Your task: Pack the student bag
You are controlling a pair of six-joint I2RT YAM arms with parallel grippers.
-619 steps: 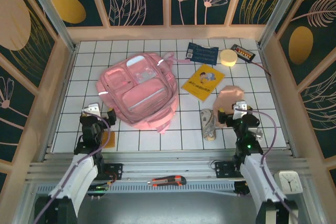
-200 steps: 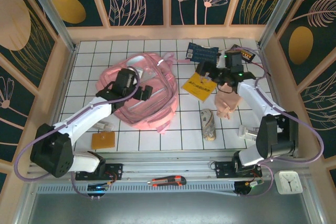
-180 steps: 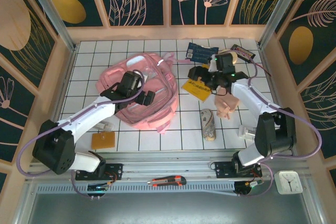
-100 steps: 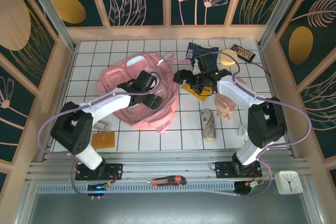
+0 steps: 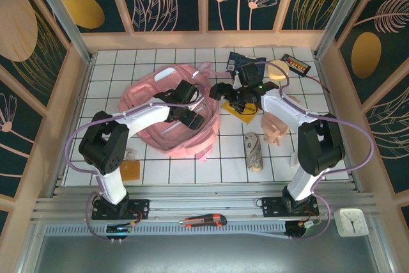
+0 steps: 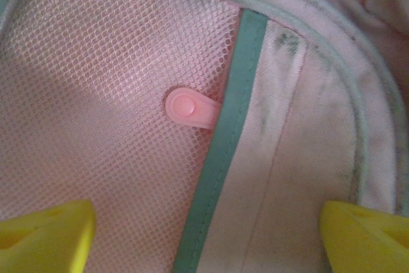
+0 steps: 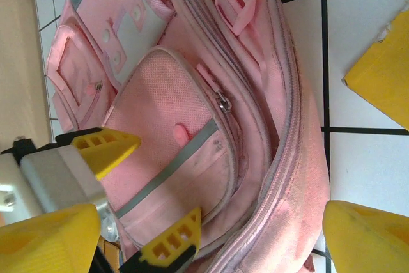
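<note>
A: Left gripper [image 7: 167, 176]?
B: Over the student bag [image 5: 153, 103], with the front pocket straight below, between its fingers.
A: Right gripper [image 7: 211, 222]?
B: Just beside the bag's edge. The bag lies ahead of it and the left gripper is beyond that, on the pocket. The booklet [image 7: 380, 75] is on the bench [image 5: 230, 164], just beside it.
A: Behind it?
B: The cloth piece [image 5: 278, 123] comes first. Nearer the arm bases is the roll [image 5: 254, 151]. Both are well apart from the bag.
</note>
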